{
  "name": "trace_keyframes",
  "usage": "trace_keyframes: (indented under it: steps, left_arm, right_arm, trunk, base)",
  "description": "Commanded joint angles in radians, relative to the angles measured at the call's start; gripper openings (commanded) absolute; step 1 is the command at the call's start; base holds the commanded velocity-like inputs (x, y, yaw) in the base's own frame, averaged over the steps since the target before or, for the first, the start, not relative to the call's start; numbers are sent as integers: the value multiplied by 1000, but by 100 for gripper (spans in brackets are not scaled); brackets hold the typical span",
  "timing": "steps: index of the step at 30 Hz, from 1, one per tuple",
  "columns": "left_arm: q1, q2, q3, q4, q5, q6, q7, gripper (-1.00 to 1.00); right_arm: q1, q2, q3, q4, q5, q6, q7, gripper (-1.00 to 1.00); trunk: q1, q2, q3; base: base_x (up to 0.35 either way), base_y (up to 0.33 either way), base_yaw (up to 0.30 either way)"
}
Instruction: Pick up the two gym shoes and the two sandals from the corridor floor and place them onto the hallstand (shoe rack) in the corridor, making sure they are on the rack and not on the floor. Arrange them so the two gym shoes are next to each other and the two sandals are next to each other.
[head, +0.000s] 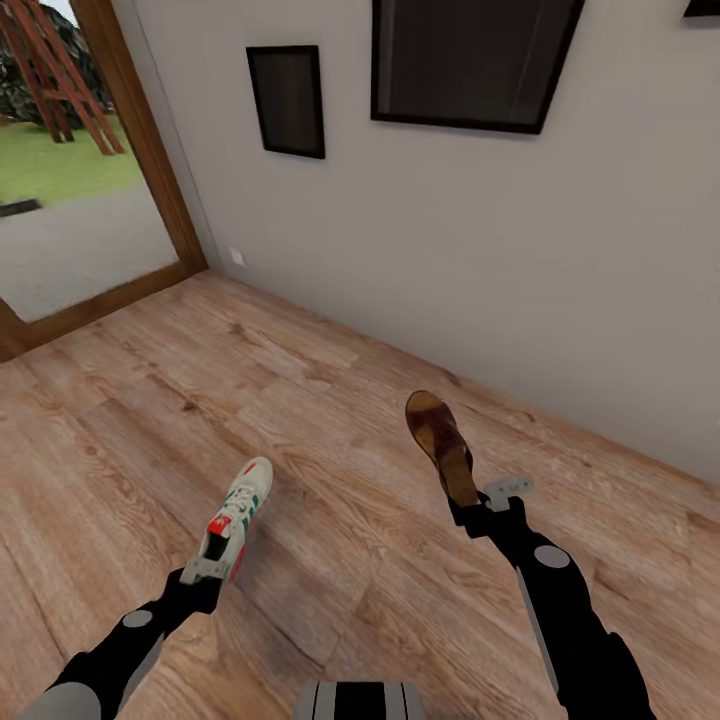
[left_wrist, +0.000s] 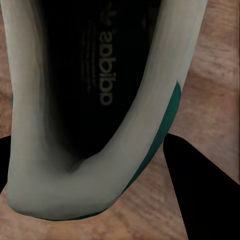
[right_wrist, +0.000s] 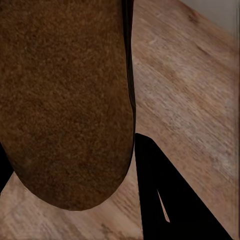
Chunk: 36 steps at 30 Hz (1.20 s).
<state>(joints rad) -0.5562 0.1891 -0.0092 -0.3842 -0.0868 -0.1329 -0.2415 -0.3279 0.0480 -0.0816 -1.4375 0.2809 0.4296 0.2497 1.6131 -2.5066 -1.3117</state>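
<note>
Transit, judging by the scene: left tool (head: 207, 570) is gripping one gym shoe (head: 238, 520) at its heel, toe pointing far; right tool (head: 478, 512) is clamping one sandal (head: 440, 443) by its heel end. Both are hanging clear above the corridor floor (head: 330, 400), likely carried toward the hallstand. Shoe opening is showing only its dark printed insole (left_wrist: 97, 70)

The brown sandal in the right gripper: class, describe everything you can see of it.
The sandal is flat and slim, brown and leather-like, with a grainy, suede-like broad face in the right wrist view. The right gripper is shut on one end; the other end points away, toward the wall. It is held above the wooden floor, touching nothing but the gripper's fingers.
</note>
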Motion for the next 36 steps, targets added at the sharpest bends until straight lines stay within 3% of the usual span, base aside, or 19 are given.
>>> trace_keyframes:
  steps: [1,7,10,14,19,21,22,24,25,29,36]
  left_arm:
    - [7,0,0,1,-5,-12,-1,-100]
    - [67,-7,4,2,32,-47,-1,-100]
    - [92,-8,5,3,61,-80,-1,-100]
    - [132,-4,6,6,118,-130,-1,-100]
    - [171,-2,6,8,156,-150,-2,-100]
    - [196,-1,6,8,166,-166,-2,-100]
    - [228,-3,5,8,172,-213,-2,-100]
    - [251,-6,5,8,173,-238,-2,-100]
    - [281,-9,5,8,175,-252,-2,-100]
    - [313,-11,5,8,176,-260,-2,-100]
    - [320,-13,5,10,174,-278,-2,-100]
  right_arm:
    - [0,1,-3,-1,8,1,7,-100]
    - [46,1,-8,18,9,-46,3,-100]
    - [95,1,-34,23,9,-91,2,-100]
    - [169,3,-117,30,7,-173,4,-100]
    - [238,5,-179,65,4,-268,7,-100]
    - [278,5,-199,99,3,-345,8,-100]
    - [320,6,-208,174,3,-453,7,-100]
    - [337,7,-212,250,3,-542,5,-100]
    - [346,5,-231,351,3,-661,3,-100]
    - [349,6,-314,454,3,-745,6,-100]
    - [349,10,-338,518,1,-767,4,-100]
  trunk:
    - [-1,0,5]
    - [-3,1,37]
    - [-5,2,54]
    - [-6,3,75]
    - [-9,4,103]
    - [-10,5,113]
    - [-10,5,119]
    - [-11,5,130]
    - [-11,6,135]
    - [-13,7,157]
    - [-40,56,190]
  base:
    - [0,0,0]
    - [0,0,0]
    - [0,0,0]
    - [0,0,0]
    - [0,0,0]
    - [0,0,0]
    - [0,0,0]
    - [0,0,0]
    - [0,0,0]
    - [0,0,0]
    - [0,0,0]
